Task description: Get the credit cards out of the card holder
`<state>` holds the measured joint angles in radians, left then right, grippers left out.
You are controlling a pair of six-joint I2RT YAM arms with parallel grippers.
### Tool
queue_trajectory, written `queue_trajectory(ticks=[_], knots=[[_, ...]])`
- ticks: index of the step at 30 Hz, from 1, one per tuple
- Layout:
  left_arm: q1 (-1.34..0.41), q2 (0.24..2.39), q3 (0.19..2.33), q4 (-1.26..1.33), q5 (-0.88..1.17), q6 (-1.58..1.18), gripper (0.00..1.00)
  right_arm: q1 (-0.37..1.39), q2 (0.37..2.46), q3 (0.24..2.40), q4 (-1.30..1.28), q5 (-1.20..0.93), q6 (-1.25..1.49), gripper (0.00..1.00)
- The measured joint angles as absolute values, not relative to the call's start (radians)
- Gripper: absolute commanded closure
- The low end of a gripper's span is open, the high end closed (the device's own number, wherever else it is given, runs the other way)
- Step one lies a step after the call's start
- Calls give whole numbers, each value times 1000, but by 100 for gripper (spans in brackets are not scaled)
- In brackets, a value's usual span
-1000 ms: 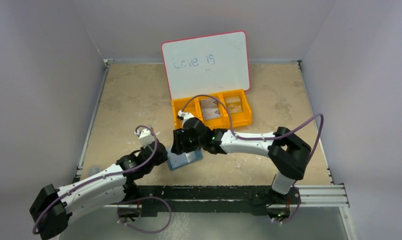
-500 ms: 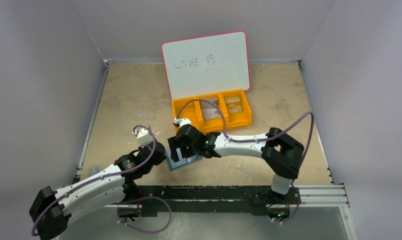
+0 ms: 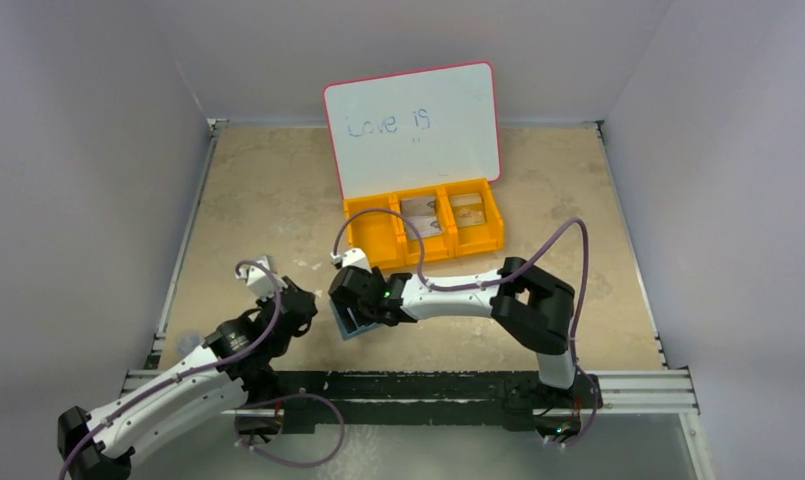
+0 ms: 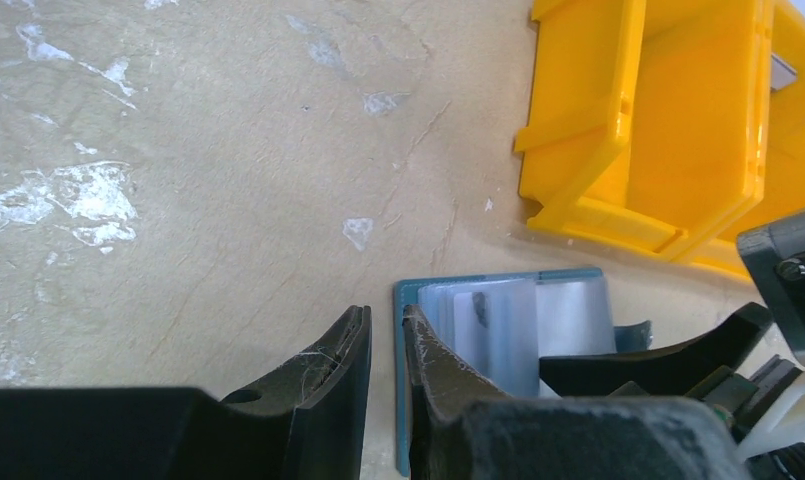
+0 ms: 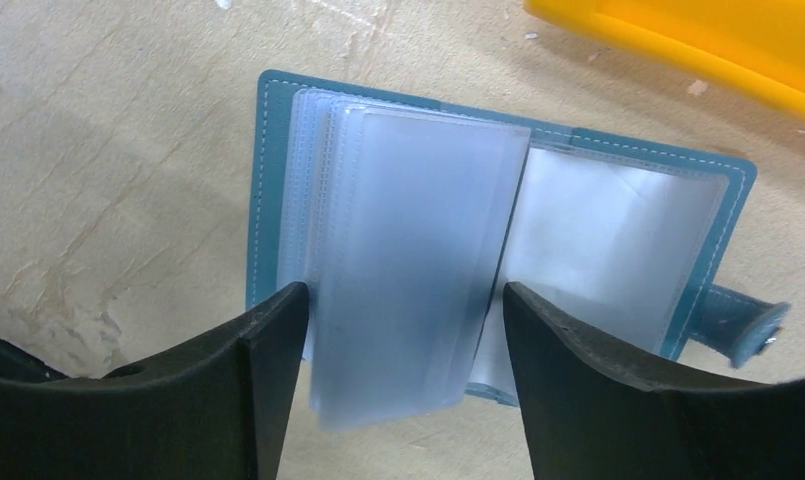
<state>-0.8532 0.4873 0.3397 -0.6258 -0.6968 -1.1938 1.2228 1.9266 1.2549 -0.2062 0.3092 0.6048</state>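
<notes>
Now, card holder [image 5: 268, 200]: it lies open on the table [image 3: 258, 190], teal cover down, just in front of the orange bin [image 3: 478, 240] and not touching it.
Clear sleeves [image 5: 408, 250]: a stack of frosted pockets stands up from the spine, fanned slightly. Whether any of them holds a card cannot be told.
Closure tab [image 5: 748, 325]: sticks out past one short edge of the cover, silver stud at its end.
Credit cards [image 3: 418, 215]: flat greyish and tan pieces lie in the middle and right compartments of the bin.
Right claw [image 5: 403, 300]: jaws spread wide, one finger on each side of the sleeve stack, close above it. It grips nothing.
Left claw [image 4: 383, 325]: jaws nearly together with only a thin slit between them and nothing in it. Its tips sit just beside the left edge of the card holder.
Whiteboard [image 3: 413, 125]: leans upright behind the bin, with "Love is" written on it.
Change, right arm: a second ago its claw hung between bin and card holder. It has since swung toward the near left and covers most of the card holder from above.
Change, left arm: it has drawn back toward its base, away from the card holder.
Change, card holder: it is in about the same spot as before.
</notes>
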Motion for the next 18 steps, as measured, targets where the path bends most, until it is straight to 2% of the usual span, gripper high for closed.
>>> queue_trajectory(ticks=[4, 12, 18], knots=[[-853, 515, 340, -628, -696, -1194, 82, 1224, 1929, 1259, -228, 336, 617, 34], [-853, 548, 340, -611, -691, -1192, 82, 1224, 1872, 1211, -210, 308, 646, 27], [-853, 559, 340, -586, -678, -1185, 82, 1224, 1819, 1198, -192, 302, 670, 33]])
